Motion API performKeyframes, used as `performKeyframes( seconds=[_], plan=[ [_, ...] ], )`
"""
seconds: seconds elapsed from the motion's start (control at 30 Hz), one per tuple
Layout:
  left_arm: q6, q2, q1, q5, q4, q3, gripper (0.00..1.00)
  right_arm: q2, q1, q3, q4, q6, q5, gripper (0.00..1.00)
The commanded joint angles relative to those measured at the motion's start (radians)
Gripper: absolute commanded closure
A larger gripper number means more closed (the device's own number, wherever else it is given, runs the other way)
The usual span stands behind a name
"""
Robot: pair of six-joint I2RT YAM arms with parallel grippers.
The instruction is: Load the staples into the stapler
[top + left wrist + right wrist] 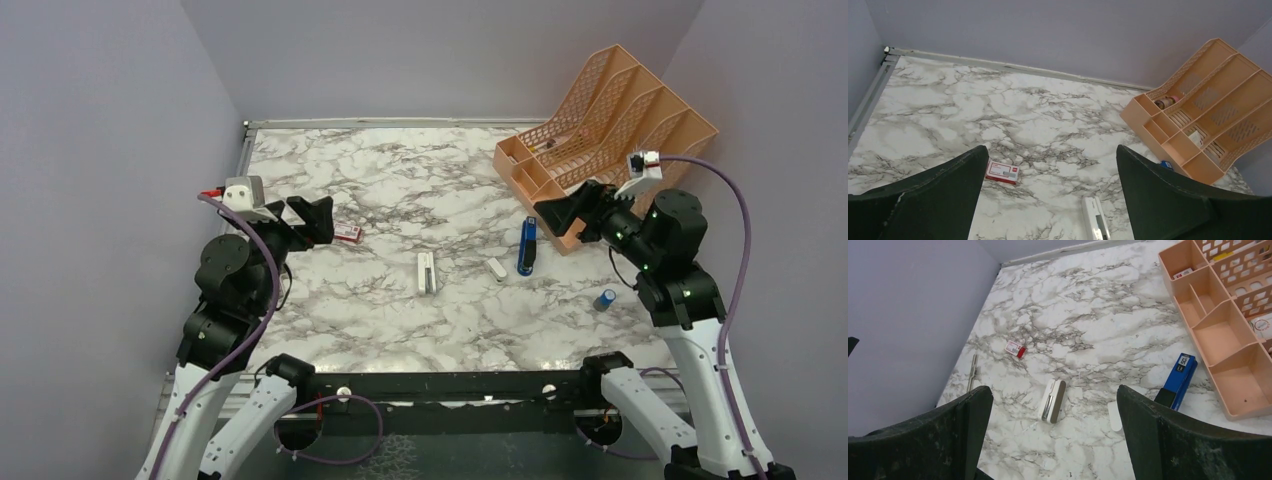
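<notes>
**Both grippers open and empty; stapler lies mid-table**

Top view: we log the left gripper (311, 208) raised over the left part of the table (400, 175), jaws spread, nothing held. The red-and-white box (347, 233) sits just beside it in this view. The right gripper (548, 212) hangs in front of the orange organizer (640, 110). The stapler (426, 272) lies flat at mid-table, between the two arms and touched by neither. To its right lie a white stub (497, 269), then a blue-and-black tool (527, 245). A small blue cylinder (605, 299) stands near the right arm.

Left wrist: the fingers are wide apart with only marble between them. The box lies by the left finger, and one end of the stapler shows at the bottom edge.

Right wrist: the fingers are wide apart and hold nothing. The stapler shows below as two long parts side by side, one white with a grey channel. The staples (972, 372), a thin grey strip, lie at the table's left edge near the wall, well apart from the stapler.
</notes>
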Motion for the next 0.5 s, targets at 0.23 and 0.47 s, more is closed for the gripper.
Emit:
performKeyframes(
  seconds=[0.23,0.47],
  plan=[
    [-0.068,0.108,0.006,0.116,-0.035,-0.046,0.01,0.100,-0.006,-0.103,0.180,-0.048,-0.188,0.09],
    [-0.234,0.331,0.005,0.034,-0.089,-0.126,0.01,0.167,-0.003,-0.188,0.293,0.005,-0.298,0.19]
  ],
)
